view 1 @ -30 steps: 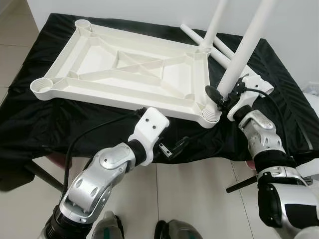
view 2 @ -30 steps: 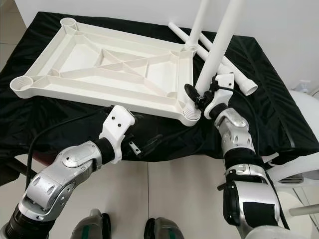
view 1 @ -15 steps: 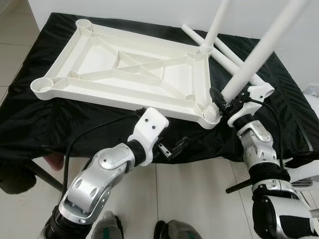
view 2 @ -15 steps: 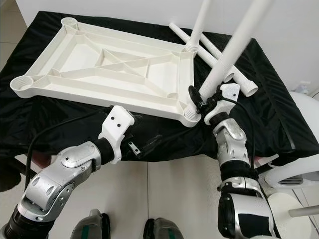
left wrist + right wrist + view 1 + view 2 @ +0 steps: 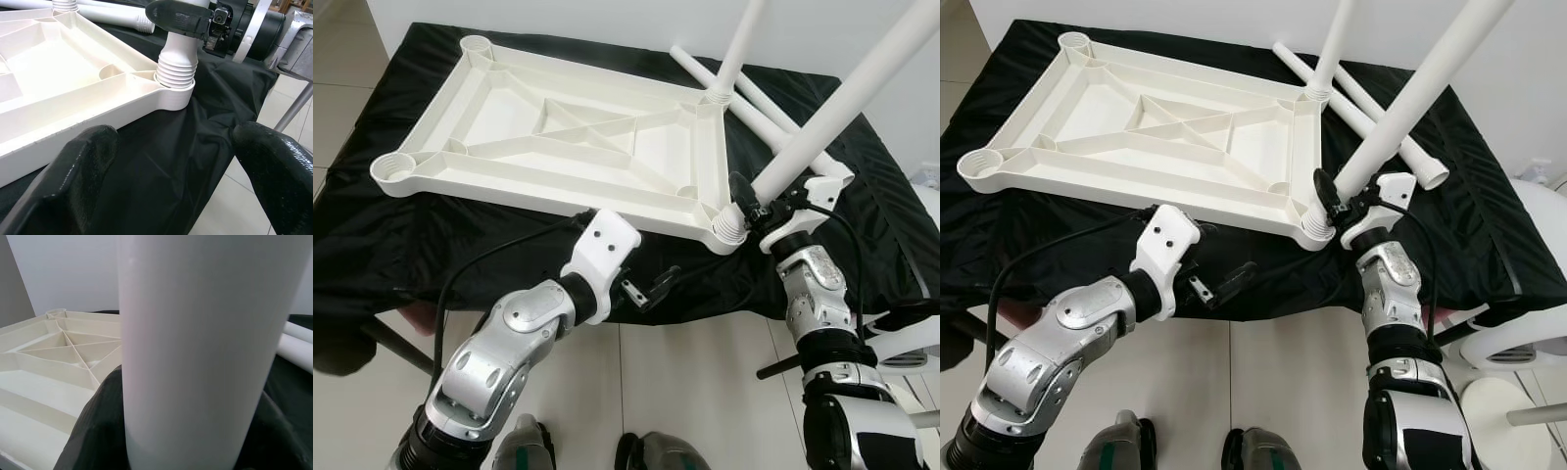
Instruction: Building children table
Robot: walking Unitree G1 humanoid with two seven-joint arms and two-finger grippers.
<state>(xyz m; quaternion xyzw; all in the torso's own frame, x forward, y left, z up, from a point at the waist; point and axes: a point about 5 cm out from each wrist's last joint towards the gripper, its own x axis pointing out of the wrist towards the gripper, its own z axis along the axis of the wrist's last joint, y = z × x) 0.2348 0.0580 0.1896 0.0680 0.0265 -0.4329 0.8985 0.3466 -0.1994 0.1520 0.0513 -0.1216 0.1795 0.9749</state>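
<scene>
A white plastic tabletop (image 5: pixel 558 137) lies upside down on a counter (image 5: pixel 401 245) draped in black cloth, its ribbed underside up, as the robot works on fitting the legs. The right gripper (image 5: pixel 754 208) has its fingers closed around the lower end of a white leg (image 5: pixel 842 103), which leans sharply outward with its threaded end sitting in the near right corner socket (image 5: pixel 728 230); it looks entered but not yet upright or seated. A second leg (image 5: pixel 736 49) already stands in the far right corner. The left gripper (image 5: pixel 171 161) hovers at the near edge of the tabletop with its fingers spread wide, gripping nothing. Two more legs (image 5: pixel 1371 108) lie loose on the cloth beside the tabletop, and the two left-hand sockets (image 5: pixel 391 168) are still empty, so by these views roughly half the job remains.
</scene>
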